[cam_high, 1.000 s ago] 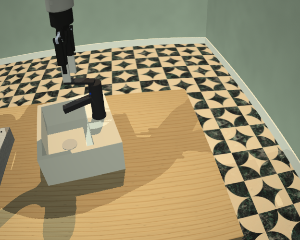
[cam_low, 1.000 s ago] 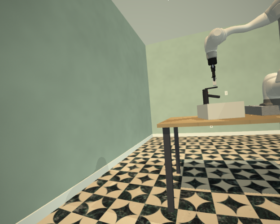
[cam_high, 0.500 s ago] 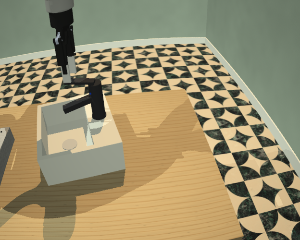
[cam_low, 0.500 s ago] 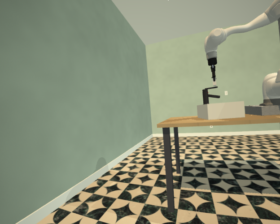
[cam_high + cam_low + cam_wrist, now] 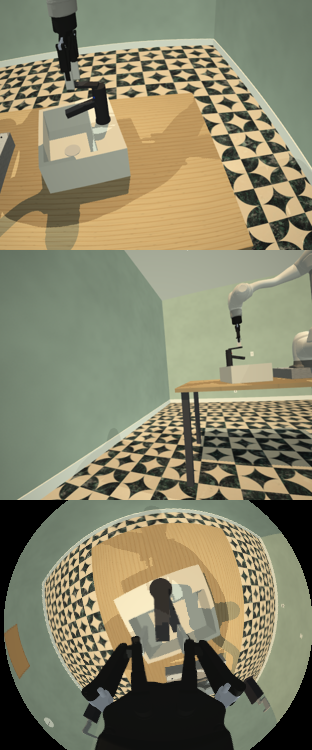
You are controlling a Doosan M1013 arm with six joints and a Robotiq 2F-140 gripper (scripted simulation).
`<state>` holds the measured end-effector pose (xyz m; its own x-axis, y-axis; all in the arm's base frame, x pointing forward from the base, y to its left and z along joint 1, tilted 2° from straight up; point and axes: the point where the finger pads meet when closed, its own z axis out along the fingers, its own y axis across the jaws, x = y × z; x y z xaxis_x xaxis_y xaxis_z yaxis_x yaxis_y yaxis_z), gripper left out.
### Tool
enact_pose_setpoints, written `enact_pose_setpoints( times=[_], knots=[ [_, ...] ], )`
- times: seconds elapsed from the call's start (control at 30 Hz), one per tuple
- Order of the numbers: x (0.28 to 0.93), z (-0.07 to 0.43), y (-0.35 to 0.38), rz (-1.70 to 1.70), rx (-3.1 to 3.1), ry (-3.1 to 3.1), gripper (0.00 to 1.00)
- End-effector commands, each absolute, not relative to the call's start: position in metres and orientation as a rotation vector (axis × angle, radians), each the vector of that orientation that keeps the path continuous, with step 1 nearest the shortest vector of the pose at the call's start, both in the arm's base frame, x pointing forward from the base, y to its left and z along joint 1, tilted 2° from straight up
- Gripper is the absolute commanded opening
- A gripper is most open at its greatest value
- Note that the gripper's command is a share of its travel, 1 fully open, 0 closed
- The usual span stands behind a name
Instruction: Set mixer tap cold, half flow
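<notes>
A black mixer tap [image 5: 102, 105] stands at the back right corner of a white basin [image 5: 83, 145] on the wooden table. Its spout [image 5: 79, 109] reaches out over the basin. The flat lever [image 5: 87, 84] on top points roughly the same way as the spout and tilts up a little toward its tip in the exterior view [image 5: 234, 348]. A blue dot [image 5: 93, 97] shows on the tap body, and a red dot [image 5: 231, 353] on the opposite side. My gripper [image 5: 72, 82] hangs vertically with its fingertips at the lever's tip, fingers partly apart with nothing between them. In the wrist view the lever [image 5: 164, 621] lies below, between the fingers.
The basin has a round drain [image 5: 72, 150]. A grey block [image 5: 6, 153], the robot's base plate, sits at the table's left edge. The table's far and right edges drop to the tiled floor. Green walls stand behind and to the right.
</notes>
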<state>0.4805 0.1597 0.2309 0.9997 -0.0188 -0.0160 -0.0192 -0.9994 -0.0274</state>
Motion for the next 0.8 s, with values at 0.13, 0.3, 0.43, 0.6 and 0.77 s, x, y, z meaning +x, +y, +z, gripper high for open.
enact_pose_setpoints(
  times=[0.13,0.3,0.43,0.6,0.77],
  knots=[
    [0.48,0.224,0.16,0.025,-3.114,0.03,0.39],
    [0.48,0.216,0.16,0.025,-3.114,0.03,0.39],
    [0.48,0.211,0.16,0.025,-3.114,0.03,0.39],
    [0.48,0.207,0.16,0.025,-3.114,0.03,0.39],
    [0.48,0.202,0.161,0.025,-3.114,0.03,0.39]
  ],
)
